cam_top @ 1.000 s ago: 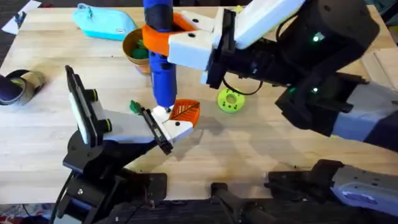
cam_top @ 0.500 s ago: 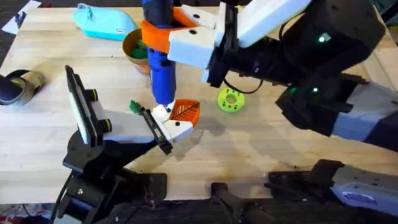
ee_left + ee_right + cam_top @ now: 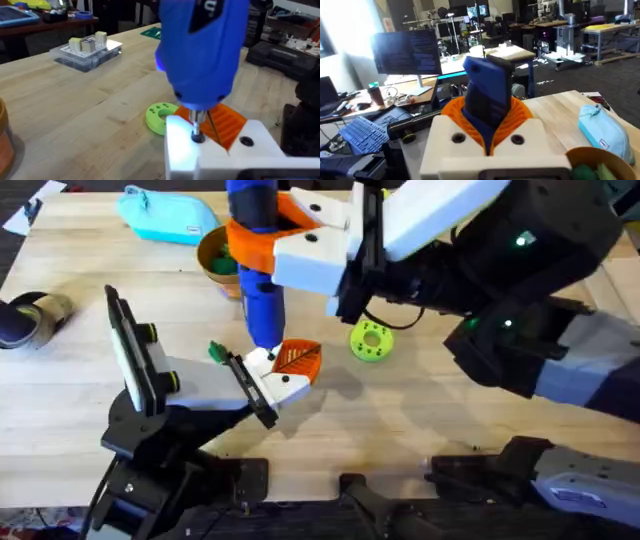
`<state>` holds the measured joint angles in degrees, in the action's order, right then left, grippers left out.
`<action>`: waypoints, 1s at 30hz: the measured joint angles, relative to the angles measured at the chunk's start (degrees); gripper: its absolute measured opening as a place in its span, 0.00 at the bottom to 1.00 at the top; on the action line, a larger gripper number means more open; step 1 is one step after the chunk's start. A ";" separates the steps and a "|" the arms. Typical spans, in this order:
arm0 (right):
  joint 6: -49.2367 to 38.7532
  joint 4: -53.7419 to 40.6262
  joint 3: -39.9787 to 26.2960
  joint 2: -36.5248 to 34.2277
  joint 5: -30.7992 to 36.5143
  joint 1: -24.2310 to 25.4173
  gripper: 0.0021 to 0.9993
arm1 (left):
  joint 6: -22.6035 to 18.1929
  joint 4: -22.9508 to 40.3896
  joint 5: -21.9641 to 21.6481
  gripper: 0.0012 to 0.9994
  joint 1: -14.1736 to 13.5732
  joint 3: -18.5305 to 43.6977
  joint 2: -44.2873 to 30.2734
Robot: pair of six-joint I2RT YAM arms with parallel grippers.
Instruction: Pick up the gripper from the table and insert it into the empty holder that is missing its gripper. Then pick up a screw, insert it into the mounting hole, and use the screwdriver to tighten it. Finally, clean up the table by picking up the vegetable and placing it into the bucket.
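Above wooden table, right hand holds screwdriver upright.

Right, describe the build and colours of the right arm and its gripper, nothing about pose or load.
The right gripper has white blocky fingers with orange ribbed pads. Behind it the right arm is black, with green indicator lights and a black cable looped beneath.

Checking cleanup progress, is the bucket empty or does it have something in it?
Not empty: the bucket holds something green inside its rim.
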<state>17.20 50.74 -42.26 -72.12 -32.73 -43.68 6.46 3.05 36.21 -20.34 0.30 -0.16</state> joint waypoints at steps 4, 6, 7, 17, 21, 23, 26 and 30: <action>-0.71 0.06 0.00 0.00 -1.02 0.00 0.02 | -0.01 0.00 0.02 0.02 0.00 0.00 0.00; -0.85 0.07 0.00 0.00 -1.25 0.00 0.02 | -0.01 0.00 0.00 0.02 0.00 0.00 0.00; -0.96 0.06 0.00 0.00 -1.29 0.00 0.02 | -0.01 0.00 0.00 0.02 0.00 0.00 0.00; -1.18 -0.69 0.00 0.00 -1.47 0.00 0.02 | 0.06 0.02 0.02 0.02 0.00 0.00 0.00; -1.39 -0.66 0.00 0.00 -1.62 0.00 0.02 | 0.19 0.00 0.00 0.02 0.00 0.00 0.00; -1.39 -0.86 0.00 0.00 -1.64 0.00 0.02 | 0.19 0.00 0.00 0.02 0.00 0.00 0.00; -1.39 -0.98 0.00 0.00 -1.68 0.00 0.02 | 0.28 0.03 0.00 0.02 0.00 0.00 0.00; -1.85 -0.80 0.00 0.00 -2.07 -0.13 0.02 | 0.60 0.02 0.02 0.02 0.00 0.00 -0.13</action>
<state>15.35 49.94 -42.26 -72.12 -34.81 -43.81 7.07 3.07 36.23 -20.34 0.30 -0.30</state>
